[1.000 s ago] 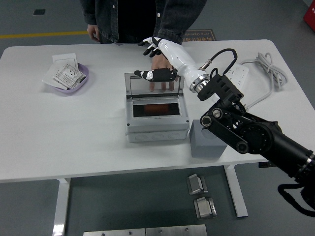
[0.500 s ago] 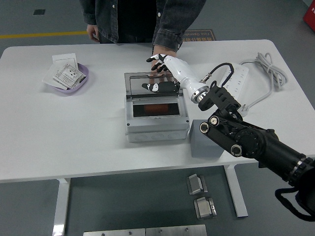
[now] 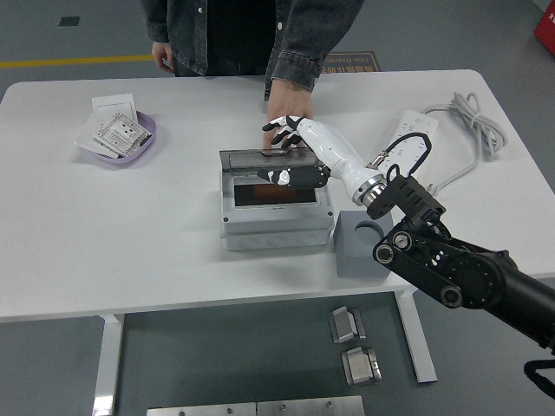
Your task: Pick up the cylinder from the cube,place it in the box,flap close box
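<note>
White table top: smooth, matt laminate look
Grey rectangular plastic box: matt casing; its clear hinged flap at 12 o'clock is glossy and reflective
Grey cube: matt, smooth, at the box's 3 o'clock
Right hand: glossy white plastic shell with matt black fingers
Black robot arm: satin black casing, metal ring at the wrist
Purple shallow plastic dish: smooth; holds paper packets
Person's dark sleeve: coarse denim-like cloth
</note>
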You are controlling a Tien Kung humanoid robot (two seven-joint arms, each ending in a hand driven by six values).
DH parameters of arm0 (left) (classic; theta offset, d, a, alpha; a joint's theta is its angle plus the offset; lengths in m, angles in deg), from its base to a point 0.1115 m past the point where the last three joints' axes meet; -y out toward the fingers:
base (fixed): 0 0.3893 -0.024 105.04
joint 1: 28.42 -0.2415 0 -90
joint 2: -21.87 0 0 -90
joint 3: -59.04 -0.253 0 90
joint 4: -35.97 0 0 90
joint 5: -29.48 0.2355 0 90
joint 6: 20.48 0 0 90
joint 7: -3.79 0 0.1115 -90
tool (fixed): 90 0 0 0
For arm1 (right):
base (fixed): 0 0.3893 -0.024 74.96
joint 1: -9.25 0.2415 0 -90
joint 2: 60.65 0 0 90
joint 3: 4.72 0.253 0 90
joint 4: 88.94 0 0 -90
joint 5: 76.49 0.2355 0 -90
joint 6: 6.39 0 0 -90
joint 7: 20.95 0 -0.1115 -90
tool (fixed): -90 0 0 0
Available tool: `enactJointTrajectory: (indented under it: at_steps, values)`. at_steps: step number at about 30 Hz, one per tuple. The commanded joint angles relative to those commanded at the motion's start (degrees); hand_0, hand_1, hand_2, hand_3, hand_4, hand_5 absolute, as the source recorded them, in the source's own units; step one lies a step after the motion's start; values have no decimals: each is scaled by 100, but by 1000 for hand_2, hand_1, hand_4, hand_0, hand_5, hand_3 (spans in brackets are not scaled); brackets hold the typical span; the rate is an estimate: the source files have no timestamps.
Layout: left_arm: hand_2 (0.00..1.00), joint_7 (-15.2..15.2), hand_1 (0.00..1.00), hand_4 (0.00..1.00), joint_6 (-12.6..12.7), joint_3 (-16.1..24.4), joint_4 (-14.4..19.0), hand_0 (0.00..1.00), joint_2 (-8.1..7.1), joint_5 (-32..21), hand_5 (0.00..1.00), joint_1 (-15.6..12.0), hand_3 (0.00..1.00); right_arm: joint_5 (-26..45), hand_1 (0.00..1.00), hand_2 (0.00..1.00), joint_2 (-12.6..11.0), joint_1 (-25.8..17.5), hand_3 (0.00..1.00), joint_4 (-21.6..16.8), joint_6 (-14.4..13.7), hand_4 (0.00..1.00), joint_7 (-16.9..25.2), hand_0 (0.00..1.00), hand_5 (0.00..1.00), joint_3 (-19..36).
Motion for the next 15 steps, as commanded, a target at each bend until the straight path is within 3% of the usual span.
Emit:
enactJointTrajectory:
  at_steps: [15]
  values:
    - [564,14,650,691,5,-7,0,641,15,-30,337,-17,666,254,539,627,-219,-677,732,-655,-108,884,129,596,354,58]
